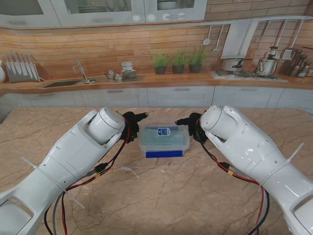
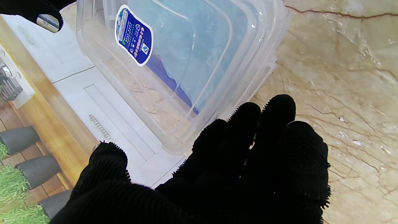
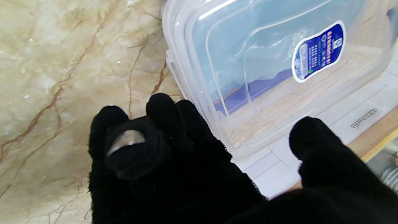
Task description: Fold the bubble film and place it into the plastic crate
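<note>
Plastic crate (image 1: 164,142): sits mid-bench (image 1: 161,196), between both hands.
Bubble film (image 1: 164,138): pale blue, inside the crate.
Left hand (image 1: 131,125): beside crate, fingers spread, holding nothing.
Right hand (image 1: 193,126): beside crate, fingers spread, holding nothing.

**Kitchen backdrop behind a marble table**

I see a beige marble table (image 1: 161,196) with brown veining filling the foreground; beyond it runs a wooden counter (image 1: 146,81) over pale cabinets (image 1: 181,96); I take the three potted plants (image 1: 178,62) on that counter as my landmark; left of the plants sit a sink with faucet (image 1: 78,78) and, farther left, a knife rack (image 1: 19,68); right of them a stove with pots (image 1: 244,68), utensils (image 1: 286,36) hanging over it; behind the plants the wall is wood planks (image 1: 73,46); glass-fronted cupboards (image 1: 102,10) hang higher up; the light is even and bright.
</note>
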`<state>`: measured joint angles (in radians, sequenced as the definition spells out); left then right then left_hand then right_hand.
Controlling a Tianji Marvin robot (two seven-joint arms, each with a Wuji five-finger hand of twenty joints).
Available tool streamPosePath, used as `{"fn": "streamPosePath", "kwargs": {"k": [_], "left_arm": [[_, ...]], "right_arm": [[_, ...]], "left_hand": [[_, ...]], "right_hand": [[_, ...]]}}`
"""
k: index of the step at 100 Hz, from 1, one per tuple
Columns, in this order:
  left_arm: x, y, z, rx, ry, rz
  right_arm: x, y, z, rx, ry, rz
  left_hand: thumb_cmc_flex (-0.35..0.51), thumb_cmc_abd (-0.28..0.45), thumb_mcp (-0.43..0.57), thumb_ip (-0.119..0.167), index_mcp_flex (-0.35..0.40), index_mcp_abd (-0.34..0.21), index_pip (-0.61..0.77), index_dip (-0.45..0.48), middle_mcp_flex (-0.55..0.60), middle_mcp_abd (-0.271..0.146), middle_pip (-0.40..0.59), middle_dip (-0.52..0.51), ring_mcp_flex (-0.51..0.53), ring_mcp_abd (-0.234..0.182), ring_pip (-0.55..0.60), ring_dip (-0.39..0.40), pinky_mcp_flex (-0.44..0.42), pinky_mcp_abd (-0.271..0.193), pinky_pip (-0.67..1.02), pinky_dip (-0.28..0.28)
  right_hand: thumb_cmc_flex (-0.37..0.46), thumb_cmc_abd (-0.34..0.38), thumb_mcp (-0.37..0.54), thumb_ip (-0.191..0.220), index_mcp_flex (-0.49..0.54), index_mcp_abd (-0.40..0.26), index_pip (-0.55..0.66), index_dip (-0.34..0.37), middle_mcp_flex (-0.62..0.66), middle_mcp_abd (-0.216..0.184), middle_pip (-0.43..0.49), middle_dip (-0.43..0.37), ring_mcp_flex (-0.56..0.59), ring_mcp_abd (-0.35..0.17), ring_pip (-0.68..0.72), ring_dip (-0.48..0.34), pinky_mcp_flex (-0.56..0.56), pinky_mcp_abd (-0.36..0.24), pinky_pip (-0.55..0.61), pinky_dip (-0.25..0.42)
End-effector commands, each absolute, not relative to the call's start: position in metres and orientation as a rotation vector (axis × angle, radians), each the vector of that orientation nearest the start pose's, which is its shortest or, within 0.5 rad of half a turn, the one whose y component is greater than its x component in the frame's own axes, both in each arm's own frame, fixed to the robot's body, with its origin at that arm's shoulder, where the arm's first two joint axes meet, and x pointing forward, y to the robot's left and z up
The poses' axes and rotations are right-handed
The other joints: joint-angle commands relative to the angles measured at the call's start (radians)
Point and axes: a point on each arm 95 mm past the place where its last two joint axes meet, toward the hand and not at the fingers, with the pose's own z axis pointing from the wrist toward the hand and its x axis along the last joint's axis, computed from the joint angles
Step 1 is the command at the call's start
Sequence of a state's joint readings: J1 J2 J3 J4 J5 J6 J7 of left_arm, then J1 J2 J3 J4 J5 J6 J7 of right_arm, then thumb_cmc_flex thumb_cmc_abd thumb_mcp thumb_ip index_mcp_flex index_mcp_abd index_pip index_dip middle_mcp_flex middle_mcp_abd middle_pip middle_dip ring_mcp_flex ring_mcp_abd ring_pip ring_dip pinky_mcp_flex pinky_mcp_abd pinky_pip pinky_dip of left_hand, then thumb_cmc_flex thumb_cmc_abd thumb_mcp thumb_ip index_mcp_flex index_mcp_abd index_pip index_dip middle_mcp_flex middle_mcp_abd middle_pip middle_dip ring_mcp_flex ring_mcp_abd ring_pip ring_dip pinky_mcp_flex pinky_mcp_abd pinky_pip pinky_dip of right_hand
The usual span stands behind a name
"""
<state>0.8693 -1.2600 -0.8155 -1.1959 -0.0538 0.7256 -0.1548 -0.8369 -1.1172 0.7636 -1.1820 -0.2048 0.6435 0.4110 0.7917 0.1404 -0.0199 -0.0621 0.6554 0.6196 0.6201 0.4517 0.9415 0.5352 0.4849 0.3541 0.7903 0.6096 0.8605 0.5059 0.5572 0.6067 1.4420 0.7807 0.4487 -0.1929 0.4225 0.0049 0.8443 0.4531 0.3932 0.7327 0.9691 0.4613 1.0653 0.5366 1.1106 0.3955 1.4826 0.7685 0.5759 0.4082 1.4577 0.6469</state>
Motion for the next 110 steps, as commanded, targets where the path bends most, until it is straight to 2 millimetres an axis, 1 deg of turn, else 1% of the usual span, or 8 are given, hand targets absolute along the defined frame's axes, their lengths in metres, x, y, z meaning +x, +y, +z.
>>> {"fn": "streamPosePath", "kwargs": {"k": [1, 32, 44, 84, 105, 110], "left_arm": [[0.539, -0.101, -0.267, -2.439, 1.121, -1.305], [0.541, -0.099, -0.271, -2.445, 1.112, -1.275], [0.541, -0.099, -0.273, -2.45, 1.118, -1.248], [0.54, -0.093, -0.284, -2.439, 1.122, -1.15], [0.538, -0.09, -0.289, -2.444, 1.106, -1.122], [0.538, -0.09, -0.289, -2.441, 1.107, -1.116]], "right_arm": [[0.543, 0.036, -0.274, -2.708, -1.691, -1.337], [0.544, 0.034, -0.281, -2.747, -1.676, -1.323], [0.544, 0.033, -0.284, -2.753, -1.678, -1.302], [0.541, 0.029, -0.296, -2.79, -1.656, -1.236], [0.538, 0.026, -0.301, -2.807, -1.655, -1.202], [0.537, 0.026, -0.302, -2.811, -1.656, -1.196]], "left_hand": [[0.029, -0.025, -0.003, 0.033, 0.023, -0.256, 0.053, 0.031, -0.041, -0.073, -0.005, -0.008, -0.019, 0.015, 0.005, -0.005, 0.007, -0.002, 0.005, 0.017], [0.026, -0.024, -0.003, 0.033, 0.012, -0.261, 0.039, 0.025, -0.057, -0.072, -0.012, -0.01, -0.024, 0.017, 0.003, -0.005, 0.002, 0.001, 0.0, 0.016], [0.026, -0.024, -0.003, 0.033, 0.01, -0.26, 0.034, 0.023, -0.061, -0.071, -0.014, -0.011, -0.027, 0.018, 0.002, -0.005, 0.0, 0.0, 0.0, 0.017], [0.024, -0.026, -0.004, 0.033, -0.001, -0.261, 0.021, 0.019, -0.077, -0.068, -0.018, -0.012, -0.035, 0.019, -0.004, -0.005, -0.003, -0.001, -0.002, 0.017], [0.031, -0.037, -0.003, 0.034, 0.008, -0.256, 0.015, 0.014, -0.067, -0.067, -0.017, -0.012, -0.032, 0.017, -0.005, -0.006, 0.001, 0.002, -0.003, 0.017], [0.036, -0.058, -0.004, 0.034, 0.009, -0.257, 0.014, 0.012, -0.067, -0.067, -0.017, -0.012, -0.032, 0.017, -0.005, -0.006, 0.001, 0.003, -0.004, 0.016]], "right_hand": [[-0.02, 0.014, -0.015, 0.026, -0.029, -0.28, -0.022, -0.012, 0.007, 0.031, 0.032, 0.012, 0.027, -0.015, 0.024, 0.007, 0.015, -0.062, 0.127, 0.019], [-0.02, 0.013, -0.016, 0.027, -0.048, -0.284, -0.032, -0.026, -0.006, 0.033, 0.024, 0.007, 0.014, -0.012, 0.016, 0.007, 0.005, -0.059, 0.121, 0.018], [-0.025, 0.016, -0.017, 0.026, -0.072, -0.291, -0.042, -0.033, -0.014, 0.031, 0.019, 0.005, 0.005, -0.011, 0.011, 0.007, -0.001, -0.06, 0.116, 0.017], [-0.035, 0.017, -0.017, 0.024, -0.091, -0.292, -0.044, -0.046, -0.026, 0.032, 0.013, 0.0, -0.008, -0.008, 0.003, 0.01, -0.012, -0.059, 0.108, 0.016], [-0.035, 0.019, -0.016, 0.023, -0.093, -0.293, -0.042, -0.05, -0.03, 0.032, 0.01, -0.001, -0.013, -0.007, -0.001, 0.011, -0.017, -0.058, 0.105, 0.016], [-0.035, 0.02, -0.016, 0.023, -0.093, -0.293, -0.041, -0.05, -0.03, 0.032, 0.009, -0.002, -0.013, -0.006, -0.001, 0.012, -0.017, -0.058, 0.105, 0.016]]}}
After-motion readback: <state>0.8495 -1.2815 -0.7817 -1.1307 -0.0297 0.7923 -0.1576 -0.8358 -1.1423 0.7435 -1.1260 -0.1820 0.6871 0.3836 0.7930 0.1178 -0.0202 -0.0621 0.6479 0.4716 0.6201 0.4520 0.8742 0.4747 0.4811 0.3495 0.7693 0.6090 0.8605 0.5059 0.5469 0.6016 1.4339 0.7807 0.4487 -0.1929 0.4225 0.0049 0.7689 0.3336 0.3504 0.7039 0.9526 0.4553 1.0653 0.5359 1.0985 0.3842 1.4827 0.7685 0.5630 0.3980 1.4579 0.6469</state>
